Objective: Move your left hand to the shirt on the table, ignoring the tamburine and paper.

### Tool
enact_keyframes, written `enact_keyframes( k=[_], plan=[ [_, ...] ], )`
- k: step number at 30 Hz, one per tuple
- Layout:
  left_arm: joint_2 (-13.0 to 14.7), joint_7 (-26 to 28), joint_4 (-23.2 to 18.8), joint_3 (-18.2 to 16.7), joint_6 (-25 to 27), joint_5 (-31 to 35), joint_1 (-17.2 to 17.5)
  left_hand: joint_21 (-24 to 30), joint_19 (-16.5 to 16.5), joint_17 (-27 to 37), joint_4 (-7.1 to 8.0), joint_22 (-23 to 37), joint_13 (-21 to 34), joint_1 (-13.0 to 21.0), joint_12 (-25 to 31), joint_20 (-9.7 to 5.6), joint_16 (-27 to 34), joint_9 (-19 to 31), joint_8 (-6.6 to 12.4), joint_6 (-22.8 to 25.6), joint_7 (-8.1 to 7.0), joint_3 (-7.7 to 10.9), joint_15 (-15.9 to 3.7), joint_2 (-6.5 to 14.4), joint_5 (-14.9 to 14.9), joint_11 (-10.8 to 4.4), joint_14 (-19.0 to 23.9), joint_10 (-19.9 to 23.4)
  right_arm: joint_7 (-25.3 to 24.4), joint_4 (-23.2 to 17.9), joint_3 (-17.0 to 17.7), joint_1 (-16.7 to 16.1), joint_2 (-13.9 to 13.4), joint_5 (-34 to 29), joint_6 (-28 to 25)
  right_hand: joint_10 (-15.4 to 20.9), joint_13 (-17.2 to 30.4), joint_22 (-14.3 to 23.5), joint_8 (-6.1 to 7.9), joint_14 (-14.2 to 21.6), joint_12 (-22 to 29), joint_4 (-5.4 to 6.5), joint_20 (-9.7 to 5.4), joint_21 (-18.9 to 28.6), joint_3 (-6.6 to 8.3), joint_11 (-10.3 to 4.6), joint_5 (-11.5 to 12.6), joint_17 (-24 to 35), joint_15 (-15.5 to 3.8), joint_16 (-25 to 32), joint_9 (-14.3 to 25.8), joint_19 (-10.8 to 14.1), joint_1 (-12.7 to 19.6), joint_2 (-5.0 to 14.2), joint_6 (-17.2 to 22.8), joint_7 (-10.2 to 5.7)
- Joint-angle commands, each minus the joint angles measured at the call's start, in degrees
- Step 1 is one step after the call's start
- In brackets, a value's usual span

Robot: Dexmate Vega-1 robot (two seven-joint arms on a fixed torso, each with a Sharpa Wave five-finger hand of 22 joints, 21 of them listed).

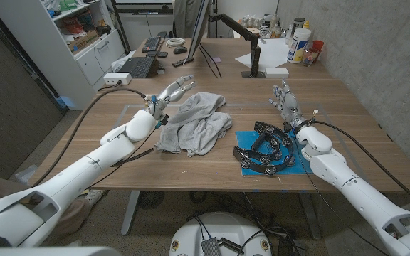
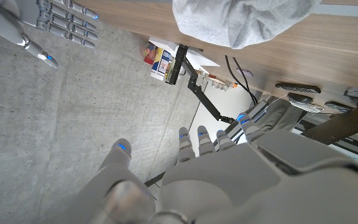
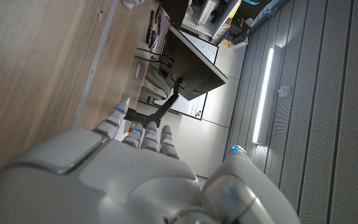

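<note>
Shirt point(image 1: 194, 125) contact is not yet made: your left hand point(image 1: 172, 92) hovers just beside the garment's far left edge, fingers spread, holding nothing. The grey shirt lies crumpled at mid-table, left of the tamburine point(image 1: 265, 147) on its blue paper point(image 1: 297, 162). Next, bring the hand right and down onto the cloth. Your right hand point(image 1: 285, 101) stands open, empty.

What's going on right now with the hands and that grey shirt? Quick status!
Left hand open, at the shirt's edge, holding nothing. Right hand open, beside the tambourine on blue paper. Nothing in the way.
</note>
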Motion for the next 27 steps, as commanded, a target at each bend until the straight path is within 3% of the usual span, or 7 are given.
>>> enact_keyframes(
  k=[1,15,27],
  plan=[
    [1.3,-0.2,-2.2,0.5,2.6,3.8,-0.3,-0.2,0.1,0.1,-0.44,0.1,0.1,0.5,0.3,-0.06,0.3,0.1,0.13,0.3,-0.13,0.08,-0.19,0.0,0.1,-0.05,-1.4,-0.2,-0.9,-0.5,0.1,-0.5,0.2,-0.2,0.1,0.0,0.1,0.2,0.08,0.1,0.2,0.04,-0.20,-0.2,-0.11,0.31,0.0,0.2,-0.06,0.2,0.2,0.2,-0.6,-0.01,0.1,0.31],
    [2.2,0.9,-5.2,0.9,6.4,8.0,0.2,-0.7,0.2,0.1,-0.66,0.1,0.0,0.7,0.3,0.04,0.2,0.1,0.04,0.3,-0.11,0.08,-0.16,0.2,0.1,-0.06,-1.4,-0.2,-1.0,-0.5,0.3,-0.7,0.3,0.1,0.2,-0.3,0.1,0.2,0.12,-0.1,0.1,0.05,-0.10,-0.6,-0.18,0.40,0.0,0.1,0.05,0.1,0.2,0.3,-0.6,0.11,0.2,0.32],
    [2.5,4.6,-8.1,2.1,12.2,15.3,0.9,-1.2,0.9,0.0,-1.07,0.2,-0.3,1.1,0.9,0.28,0.6,0.1,0.57,2.3,0.15,0.21,-0.53,0.7,0.0,-0.30,-0.1,1.2,-1.0,-0.8,0.3,-1.1,0.0,0.0,0.4,-0.4,0.0,0.2,0.11,-0.8,0.0,0.00,-0.12,-1.0,-0.22,0.67,0.0,0.1,0.23,-0.2,0.2,0.4,-0.6,0.21,0.2,0.40]
  ],
)
